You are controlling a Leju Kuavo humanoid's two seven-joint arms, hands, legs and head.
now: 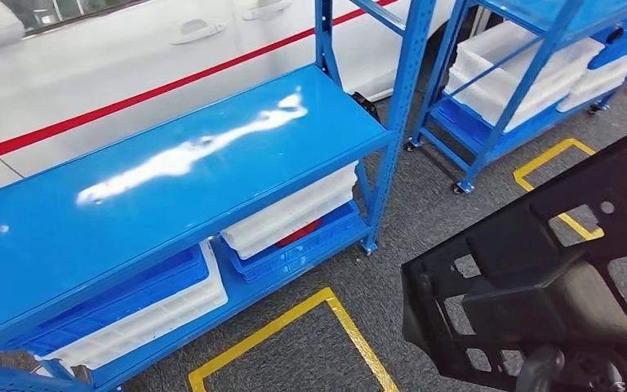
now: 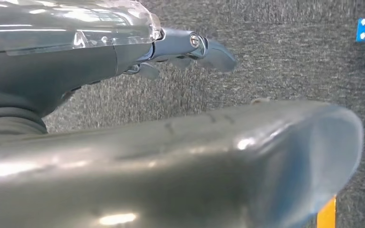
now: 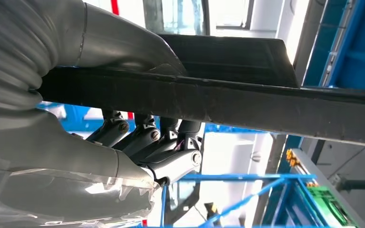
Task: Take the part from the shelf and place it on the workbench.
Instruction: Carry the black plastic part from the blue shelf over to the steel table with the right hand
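Flat black plastic part (image 1: 531,269) with cut-out openings, tilted, above grey floor beside the blue shelf (image 1: 171,171)

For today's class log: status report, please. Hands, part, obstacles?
Right hand gripping black part. Left hand holding nothing, fingers apart, over carpet. Blue shelf top ahead, bare.

You have a blue shelf rack (image 1: 171,163) in front of you, its glossy top board bare and catching glare. On its lower level sit white bins (image 1: 290,216) and blue crates (image 1: 310,245), stacked (something red shows between two of them). A second blue rack (image 1: 490,122) on castors, also loaded with white bins, stands to the right. Both rest on grey carpet (image 1: 424,212) marked with yellow tape outlines (image 1: 294,318).
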